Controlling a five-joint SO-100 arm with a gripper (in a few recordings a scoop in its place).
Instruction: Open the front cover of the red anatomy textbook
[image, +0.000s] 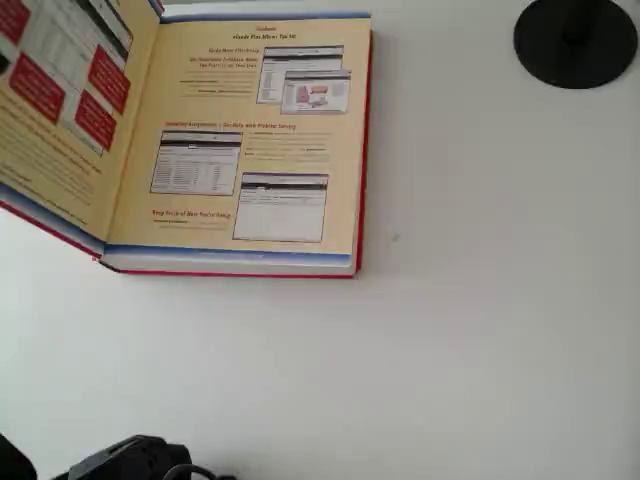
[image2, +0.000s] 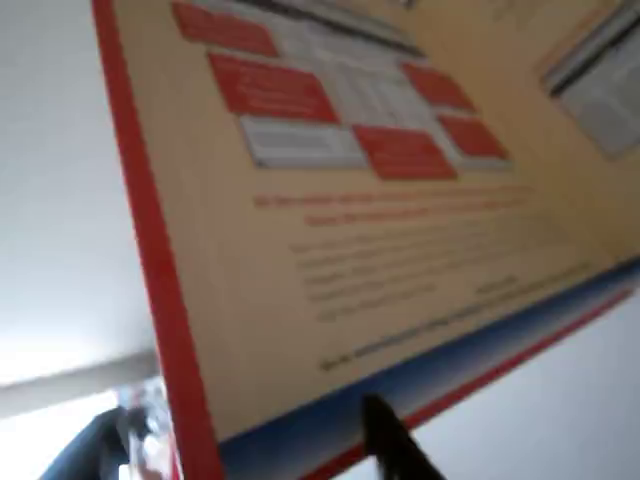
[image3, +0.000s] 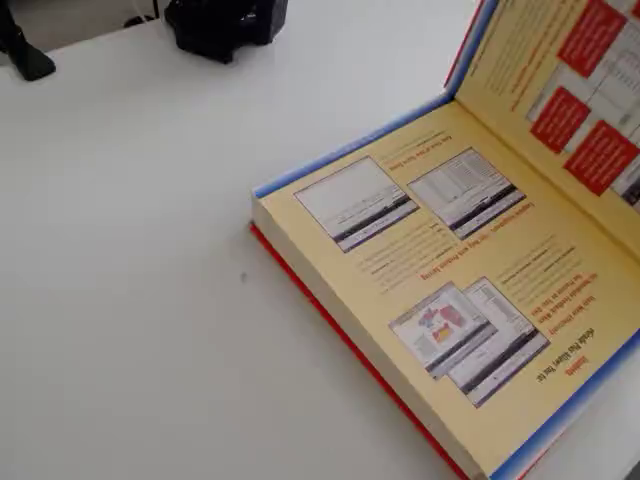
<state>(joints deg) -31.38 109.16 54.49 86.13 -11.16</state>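
The red anatomy textbook (image: 240, 150) lies on the white counter (image: 450, 330), at the upper left in the overhead view and at the right in the fixed view. It is open: the page block lies flat, and its top page is cream-yellow with printed screenshots and red headings. A blue band runs along the page edge, and a red edge shows under the block on the side toward the bare counter.

The front cover (image: 65, 110) is lifted and swung away from the pages. It stands tilted, not flat on the counter — in the overhead view it rises at the left of the spine fold, and in the fixed view (image3: 560, 90) it goes up at the top right corner. Its inner side is cream-yellow, with red boxes and lines of red print.

In the wrist view the inner side of the cover (image2: 380, 220) is very close and blurred, with the red border along its left edge and a blue strip along the lower edge. A dark finger of the end effector (image2: 395, 445) is at the lower edge of the cover. How far the end effector is open, and whether it holds the cover, I cannot tell.

A round black base (image: 575, 40) stands at the top right of the overhead view, well apart from the book.
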